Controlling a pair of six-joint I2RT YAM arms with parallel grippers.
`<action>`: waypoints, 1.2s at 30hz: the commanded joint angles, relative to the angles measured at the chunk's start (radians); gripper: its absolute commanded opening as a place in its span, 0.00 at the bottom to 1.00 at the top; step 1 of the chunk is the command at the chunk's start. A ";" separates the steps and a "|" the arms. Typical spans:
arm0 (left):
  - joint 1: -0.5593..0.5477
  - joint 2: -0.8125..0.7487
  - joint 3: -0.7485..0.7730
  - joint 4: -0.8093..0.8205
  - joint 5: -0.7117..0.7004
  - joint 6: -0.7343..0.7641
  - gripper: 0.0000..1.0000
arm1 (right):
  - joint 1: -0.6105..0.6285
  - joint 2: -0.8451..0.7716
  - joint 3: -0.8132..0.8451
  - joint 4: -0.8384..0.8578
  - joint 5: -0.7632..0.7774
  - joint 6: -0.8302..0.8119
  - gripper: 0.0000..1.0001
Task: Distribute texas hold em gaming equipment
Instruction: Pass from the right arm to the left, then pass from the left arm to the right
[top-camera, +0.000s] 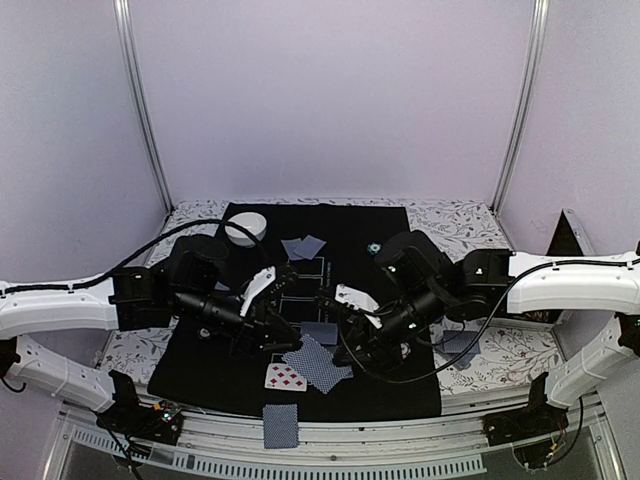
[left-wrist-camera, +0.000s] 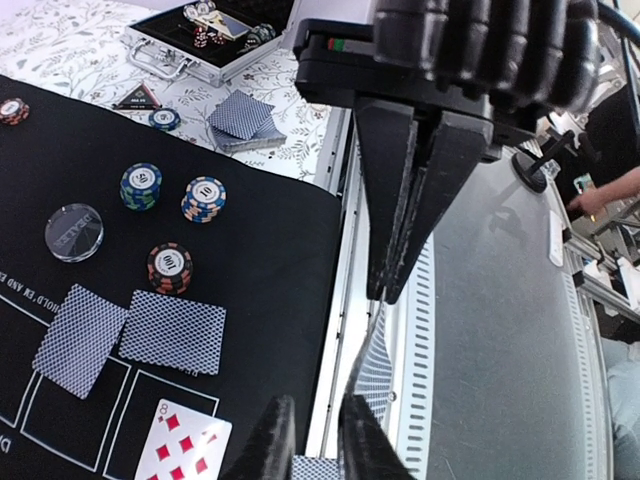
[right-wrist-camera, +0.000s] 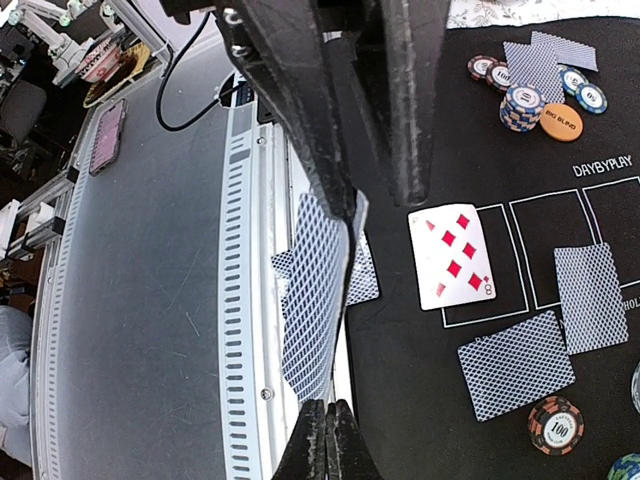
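Observation:
My left gripper is shut on the edge of a grey-blue-backed playing card (right-wrist-camera: 315, 300) and holds it on edge over the mat's near edge. My right gripper is open. One of its fingers (left-wrist-camera: 365, 440) touches the card's other end (left-wrist-camera: 378, 372). In the top view the grippers meet at the mat's front centre, left (top-camera: 285, 335) and right (top-camera: 348, 340). An eight of diamonds (left-wrist-camera: 185, 443) lies face up, with two face-down cards (left-wrist-camera: 173, 331) beside it. Teal (left-wrist-camera: 141, 186), blue-orange (left-wrist-camera: 204, 198) and dark-red (left-wrist-camera: 170, 267) chip stacks stand nearby.
An open aluminium case (left-wrist-camera: 210, 35), a card deck (left-wrist-camera: 243, 118), a black-red triangle (left-wrist-camera: 137, 97) and a small blue button (left-wrist-camera: 165, 118) lie off the mat. An orange button (right-wrist-camera: 561, 122) and more chips (right-wrist-camera: 524, 105) sit farther off. A white bowl (top-camera: 244, 228) stands at the back. One card (top-camera: 281, 425) lies on the front rail.

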 joint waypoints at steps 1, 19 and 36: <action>0.013 0.006 -0.022 0.033 0.050 0.003 0.13 | -0.003 -0.030 0.000 0.058 -0.003 -0.018 0.02; 0.014 0.161 -0.200 0.358 -0.160 -0.170 0.00 | -0.136 0.119 -0.241 0.133 0.115 0.170 0.06; 0.086 -0.115 -0.117 0.165 -0.597 0.069 0.00 | -0.206 0.080 -0.069 -0.178 0.142 0.226 0.58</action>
